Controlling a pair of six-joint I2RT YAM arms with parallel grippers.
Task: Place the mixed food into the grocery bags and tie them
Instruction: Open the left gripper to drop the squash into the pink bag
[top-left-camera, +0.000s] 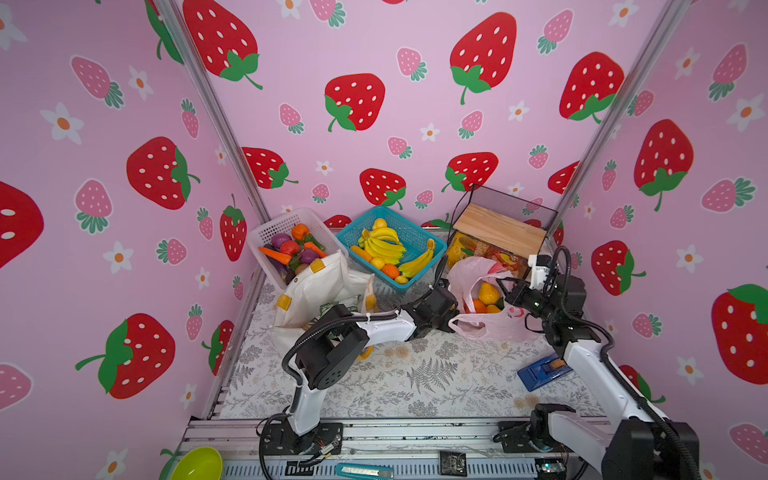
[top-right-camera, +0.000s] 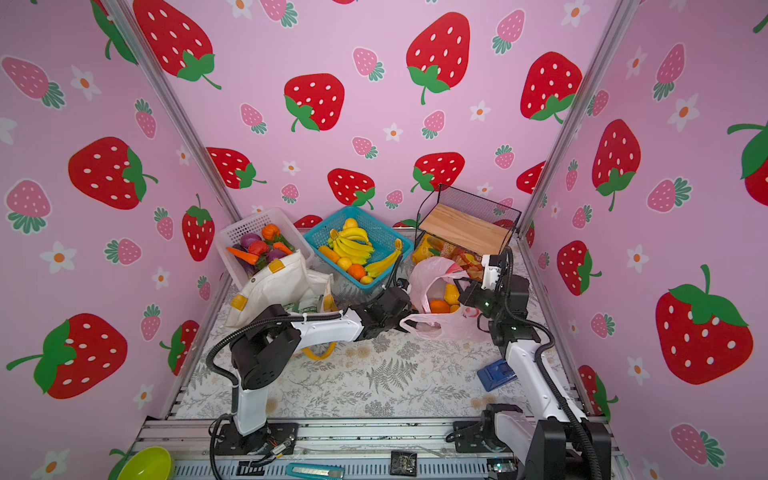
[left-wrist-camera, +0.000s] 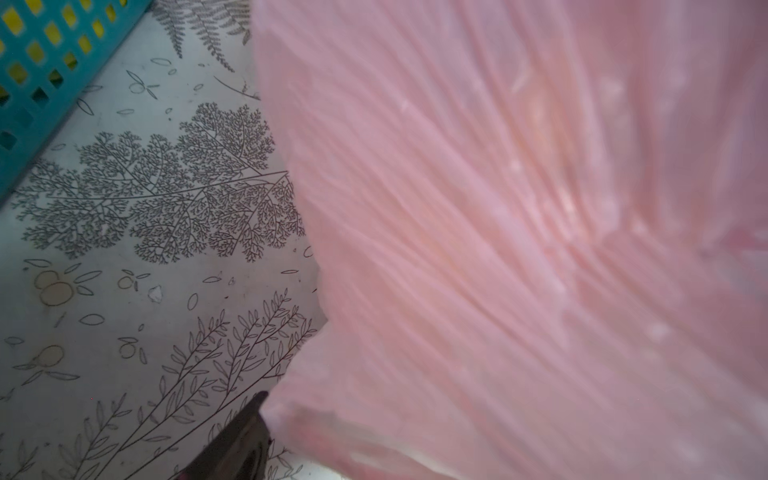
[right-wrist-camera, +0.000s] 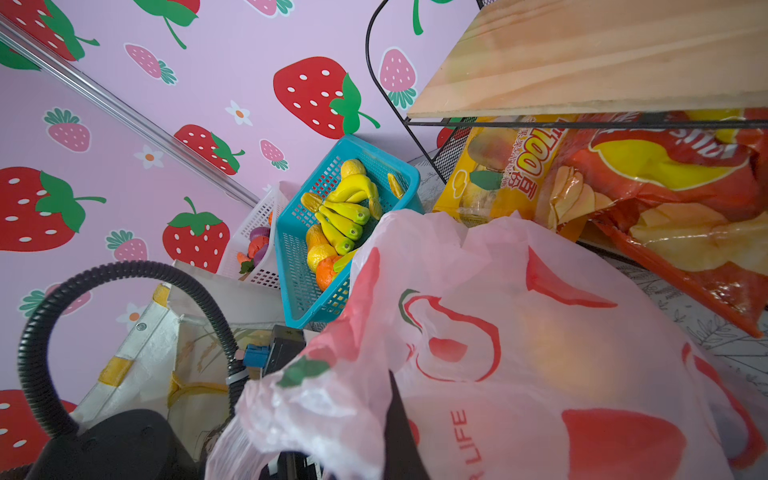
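My right pincer (top-left-camera: 505, 288) is pressed together on the right rim of the pink bag (top-left-camera: 471, 270). The bag stands open on the worktop (top-left-camera: 415, 382) between both arms, with a yellow pear (top-left-camera: 488, 293) and an orange (top-left-camera: 479, 306) inside. My left pincer (top-left-camera: 449, 322) sits at the bag's lower left handle, with film against one finger (left-wrist-camera: 245, 440). It is spread, not gripping. The white tote (top-left-camera: 320, 286) lies apart, beyond my left arm.

Pink strawberry-print walls (top-left-camera: 415, 104) enclose a pale fern-patterned tabletop (top-left-camera: 415, 374).
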